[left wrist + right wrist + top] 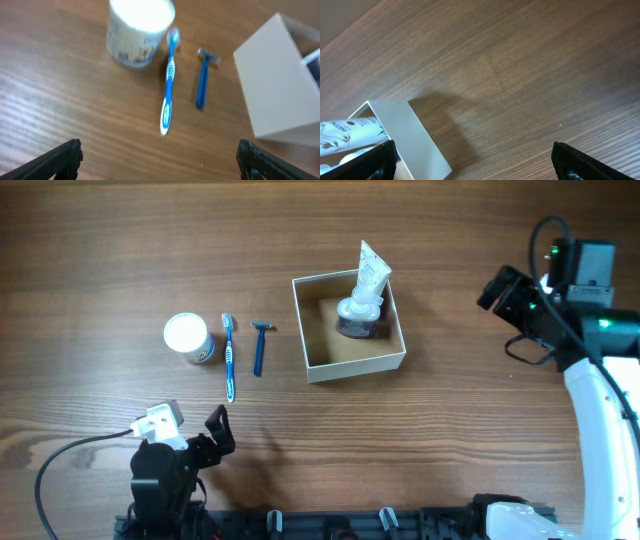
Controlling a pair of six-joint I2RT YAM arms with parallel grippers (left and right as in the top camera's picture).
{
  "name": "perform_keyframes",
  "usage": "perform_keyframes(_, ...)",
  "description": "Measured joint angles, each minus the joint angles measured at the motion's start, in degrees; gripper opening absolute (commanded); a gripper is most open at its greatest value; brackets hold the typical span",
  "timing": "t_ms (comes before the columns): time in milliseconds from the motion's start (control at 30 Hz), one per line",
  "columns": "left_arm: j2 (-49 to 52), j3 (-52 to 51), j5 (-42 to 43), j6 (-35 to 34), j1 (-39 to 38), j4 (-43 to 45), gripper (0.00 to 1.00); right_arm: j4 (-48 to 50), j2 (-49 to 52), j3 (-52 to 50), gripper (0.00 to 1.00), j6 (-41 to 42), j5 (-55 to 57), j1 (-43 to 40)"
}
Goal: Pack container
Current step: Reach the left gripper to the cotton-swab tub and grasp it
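The container (301, 330) is a square white-walled box with a tan inside, at the table's middle. In it a white tube (371, 274) leans against the far wall above a small dark-bottomed bottle (357, 319). Left of the box lie a blue razor (260, 347), a blue-and-white toothbrush (229, 358) and a white-lidded jar (188, 338). My left gripper (216, 430) is open and empty near the front edge, short of the toothbrush (169, 90), razor (202, 80) and jar (140, 32). My right gripper (505, 290) is open and empty, right of the box (415, 135).
The box's white wall (280, 85) fills the right side of the left wrist view. The tube (350, 132) shows over the box rim in the right wrist view. A cable (70, 450) runs along the front left of the wooden table.
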Motion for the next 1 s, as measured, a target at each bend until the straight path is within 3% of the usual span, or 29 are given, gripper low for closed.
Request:
perform_keyframes(333,0.00,0.00,6.69,-2.73,0.00,8.96,1.00,-0.22,0.00,0.00,1.00,0.20,-2.34,-0.35)
perform_keyframes(567,4.42,2.54,8.13,-4.81,0.00,8.15,0.99,-0.17,0.00,0.00,1.00,0.20,-2.51,-0.35)
perform_keyframes(733,18.86,13.18,6.54,-4.74,0.00,5.46,1.00,-0.17,0.00,0.00,1.00,0.20,-2.54,-0.35)
perform_keyframes(1000,50.40,39.80,3.69,1.09,0.00,-3.17,1.00,-0.17,0.00,0.00,1.00,0.22,-2.56,-0.37)
